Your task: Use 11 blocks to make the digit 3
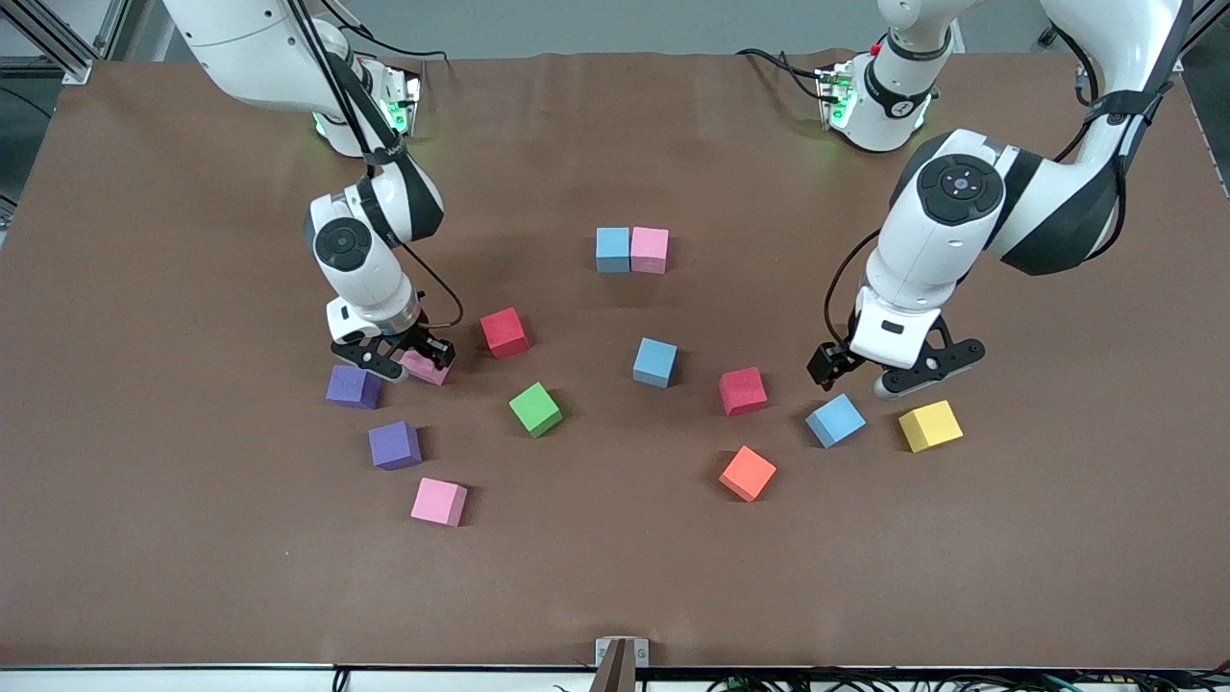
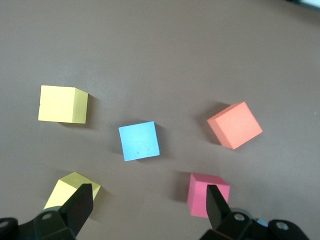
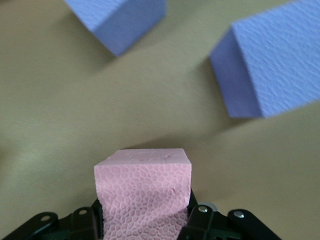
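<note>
1. Brown table (image 1: 615,577) carries the scattered blocks; only a blue-pink pair (image 1: 631,250) near the upper centre is joined.
2. My right gripper (image 1: 404,363) is clenched on a pink block (image 3: 143,192), centre-left.
3. My left gripper (image 1: 889,370) waits, released.
4. Lifting might bump the neighbouring purple block (image 1: 353,386).

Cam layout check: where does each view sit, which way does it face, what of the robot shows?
Front: high across the table, facing both bases; both arms show.
Left wrist: looks down past the open left pincer at a light blue block, orange block and yellow cube.
Right wrist: on the right pincer, shut on a pink block.
Shared: front also shows that pink block.
</note>
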You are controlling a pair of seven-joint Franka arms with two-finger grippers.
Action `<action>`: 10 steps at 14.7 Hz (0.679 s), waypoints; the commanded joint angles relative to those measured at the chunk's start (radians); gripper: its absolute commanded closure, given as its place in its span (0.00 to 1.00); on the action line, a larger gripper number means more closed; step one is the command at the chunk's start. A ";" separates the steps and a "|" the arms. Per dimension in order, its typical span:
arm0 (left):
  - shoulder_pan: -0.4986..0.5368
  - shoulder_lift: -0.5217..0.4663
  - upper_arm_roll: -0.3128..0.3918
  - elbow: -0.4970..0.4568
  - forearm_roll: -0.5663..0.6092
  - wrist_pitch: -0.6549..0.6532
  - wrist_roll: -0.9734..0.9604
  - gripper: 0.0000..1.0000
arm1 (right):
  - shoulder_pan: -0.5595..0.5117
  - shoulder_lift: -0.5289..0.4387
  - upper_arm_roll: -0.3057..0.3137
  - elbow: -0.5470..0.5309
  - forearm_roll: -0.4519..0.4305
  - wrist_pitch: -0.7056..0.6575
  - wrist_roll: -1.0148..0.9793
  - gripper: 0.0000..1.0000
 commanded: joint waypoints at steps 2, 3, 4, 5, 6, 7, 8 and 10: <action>0.018 -0.031 -0.020 -0.041 0.001 0.001 0.036 0.00 | -0.007 -0.164 0.006 -0.022 -0.007 -0.188 0.062 1.00; 0.018 -0.030 -0.021 -0.041 0.000 0.001 0.034 0.00 | -0.001 -0.195 0.008 -0.023 -0.003 -0.212 0.115 1.00; 0.018 -0.022 -0.021 -0.041 -0.003 0.001 0.024 0.00 | 0.014 -0.215 0.009 -0.023 -0.002 -0.232 0.200 1.00; 0.017 -0.019 -0.021 -0.041 -0.008 0.001 0.024 0.00 | 0.052 -0.230 0.009 -0.023 -0.002 -0.244 0.291 1.00; 0.017 -0.017 -0.021 -0.041 -0.008 0.001 0.024 0.00 | 0.083 -0.241 0.009 -0.028 -0.001 -0.249 0.394 1.00; 0.015 -0.014 -0.021 -0.041 -0.008 0.001 0.024 0.00 | 0.120 -0.244 0.009 -0.028 -0.001 -0.249 0.533 1.00; 0.012 -0.005 -0.021 -0.041 -0.008 0.001 0.024 0.00 | 0.160 -0.244 0.008 -0.026 -0.002 -0.247 0.692 1.00; 0.000 0.019 -0.024 -0.041 -0.008 0.001 0.022 0.00 | 0.226 -0.241 0.009 -0.026 -0.002 -0.246 0.918 1.00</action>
